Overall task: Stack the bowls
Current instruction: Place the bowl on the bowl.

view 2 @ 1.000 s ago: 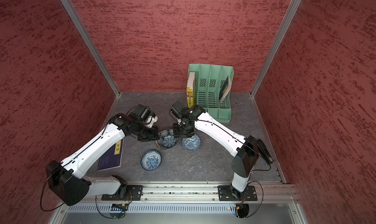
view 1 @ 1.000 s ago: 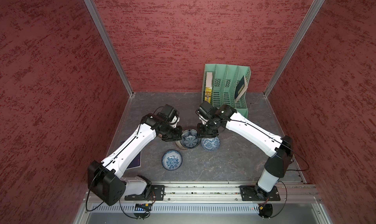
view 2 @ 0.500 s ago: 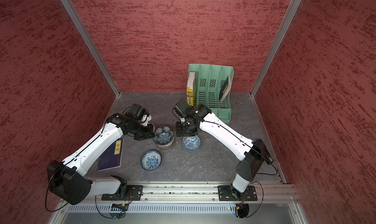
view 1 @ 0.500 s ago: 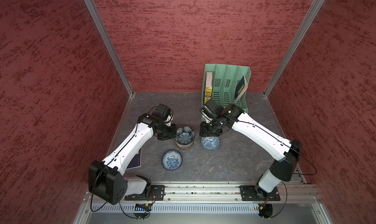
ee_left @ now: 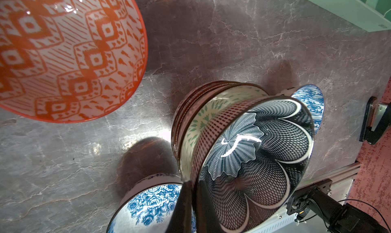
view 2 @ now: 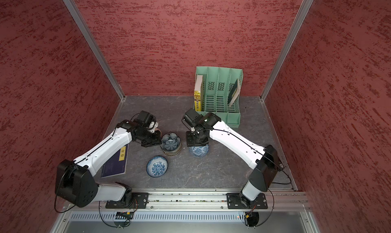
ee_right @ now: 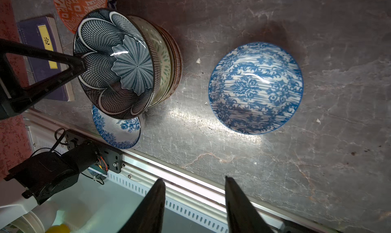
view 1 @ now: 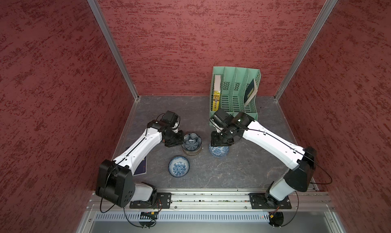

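Observation:
A stack of bowls (view 1: pixel 191 146) stands mid-table, topped by the dark flower bowl (ee_left: pixel 254 158). My left gripper (ee_left: pixel 192 182) is shut on that bowl's rim at the stack's left side. An orange geometric bowl (ee_left: pixel 63 52) sits behind the left wrist, mostly hidden in both top views. A blue-white floral bowl (view 1: pixel 178 166) lies in front of the stack. Another blue-white bowl (ee_right: pixel 256 88) lies right of the stack. My right gripper (ee_right: pixel 193 178) hangs over it, open, with nothing between its fingers.
A mint-green file rack (view 1: pixel 234 94) holding books stands at the back right, close behind the right wrist. A dark blue book (view 2: pixel 116 164) lies under the left arm. The metal rail (view 1: pixel 211 197) runs along the front edge. Red walls enclose three sides.
The right arm has pulled away from the stack to the right and now hangs over the blue-white bowl. The left arm has drawn back slightly left, still at the stack's rim.

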You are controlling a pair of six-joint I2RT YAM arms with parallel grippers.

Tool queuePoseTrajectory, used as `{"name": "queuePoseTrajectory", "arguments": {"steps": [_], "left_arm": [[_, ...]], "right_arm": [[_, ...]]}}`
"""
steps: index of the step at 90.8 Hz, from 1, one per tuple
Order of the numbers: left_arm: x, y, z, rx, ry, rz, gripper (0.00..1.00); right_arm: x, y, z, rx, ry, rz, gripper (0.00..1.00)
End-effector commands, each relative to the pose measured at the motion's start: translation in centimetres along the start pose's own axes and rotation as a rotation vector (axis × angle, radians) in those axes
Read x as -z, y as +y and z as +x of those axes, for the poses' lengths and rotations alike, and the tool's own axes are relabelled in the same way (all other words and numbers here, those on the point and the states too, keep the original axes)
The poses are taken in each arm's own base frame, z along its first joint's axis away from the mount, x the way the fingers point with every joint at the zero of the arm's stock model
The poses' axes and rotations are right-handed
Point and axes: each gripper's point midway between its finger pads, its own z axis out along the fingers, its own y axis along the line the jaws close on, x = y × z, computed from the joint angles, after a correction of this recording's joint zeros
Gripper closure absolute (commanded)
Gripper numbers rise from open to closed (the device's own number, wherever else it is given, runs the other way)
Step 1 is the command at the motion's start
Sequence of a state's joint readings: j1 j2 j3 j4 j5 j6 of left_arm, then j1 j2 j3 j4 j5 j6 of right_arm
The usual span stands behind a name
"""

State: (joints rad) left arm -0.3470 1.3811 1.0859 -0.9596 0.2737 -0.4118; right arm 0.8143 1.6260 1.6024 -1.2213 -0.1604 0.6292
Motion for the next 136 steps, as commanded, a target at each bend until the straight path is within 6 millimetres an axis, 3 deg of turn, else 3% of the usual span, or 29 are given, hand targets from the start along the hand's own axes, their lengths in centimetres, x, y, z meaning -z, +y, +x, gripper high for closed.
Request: {"name": "queuePoseTrajectory", "arguments": {"steps": [1, 56, 136], "left_arm": [[-0.1, -0.6, -1.1, -0.004, -0.043, 0.035, 1.0], [-1.5, 0.0, -0.5, 0.017, -0.005, 0.018, 1.0], [-2.1, -0.1, -0.6, 0.03, 0.002, 0.025, 1.0]], "right_arm": [[1.3, 0.2, -0.6, -0.001, -0.056, -0.029, 0.51], [0.9, 0.1, -0.2, -0.003, -0.05, -0.043, 0.52], [0.6, 0.0, 0.0, 0.0, -0.047, -0.042, 0.52]]}}
